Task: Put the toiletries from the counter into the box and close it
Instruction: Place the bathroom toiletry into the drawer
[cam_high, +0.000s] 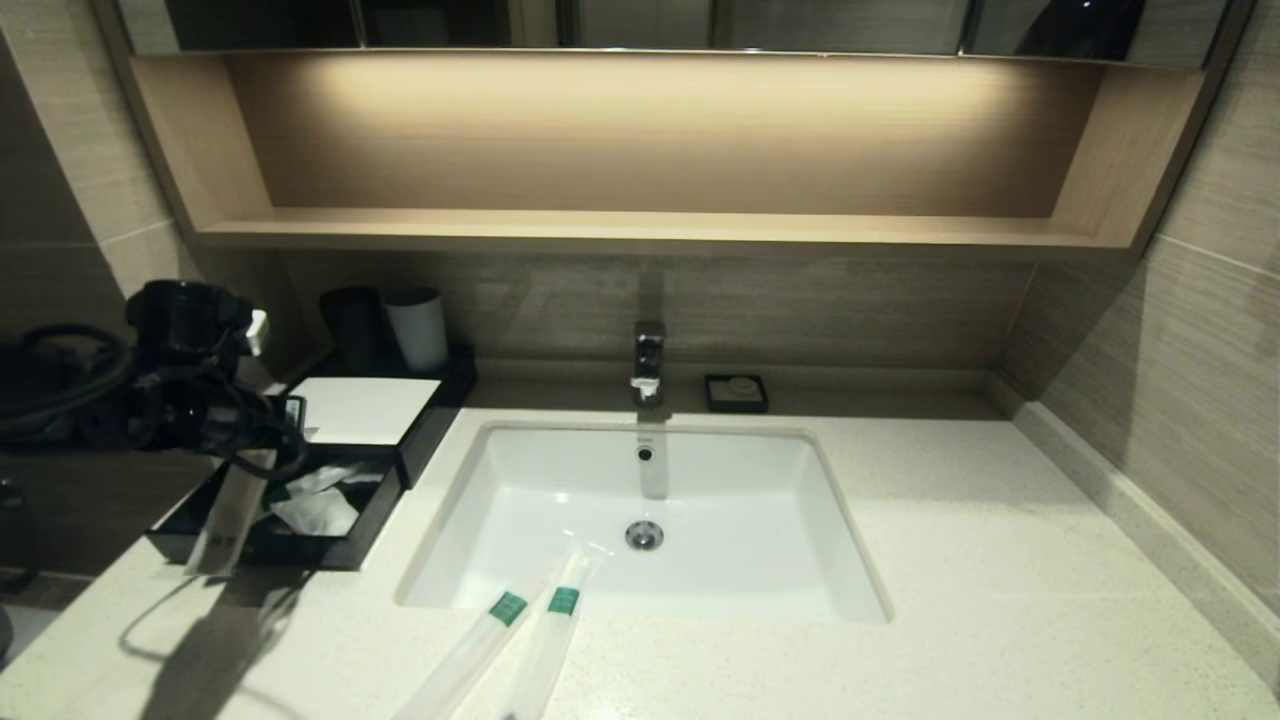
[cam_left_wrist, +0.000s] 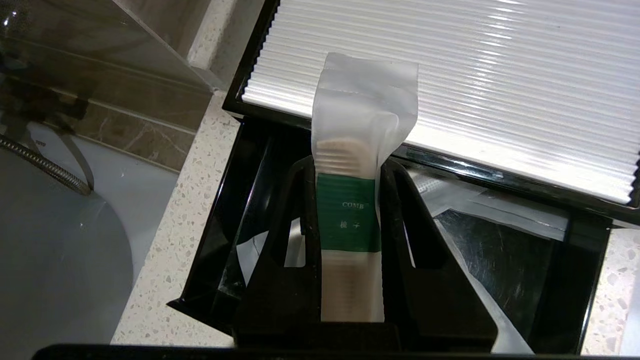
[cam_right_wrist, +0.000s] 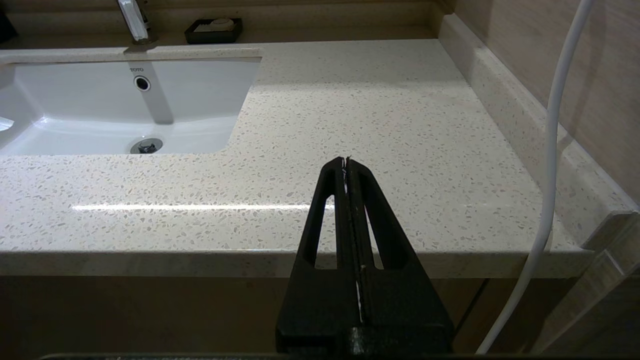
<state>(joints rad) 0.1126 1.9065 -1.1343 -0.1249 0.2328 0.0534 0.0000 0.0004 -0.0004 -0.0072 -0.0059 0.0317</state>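
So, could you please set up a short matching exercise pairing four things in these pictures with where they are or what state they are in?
Things:
1. comb sachet
2. two other sachets
3. right hand
4. soap dish

Places or states:
A. shut on nothing, off the counter's front edge
B. at the wall behind the sink, right of the tap
C. gripped by the left hand above the open box
D. lying at the sink's front rim

Pairs: 1-C, 2-D, 3-A, 4-B

Speckled counter (cam_high: 1000, 560); black box (cam_high: 300, 545), two sachets (cam_high: 505, 640), soap dish (cam_high: 736, 392) atop
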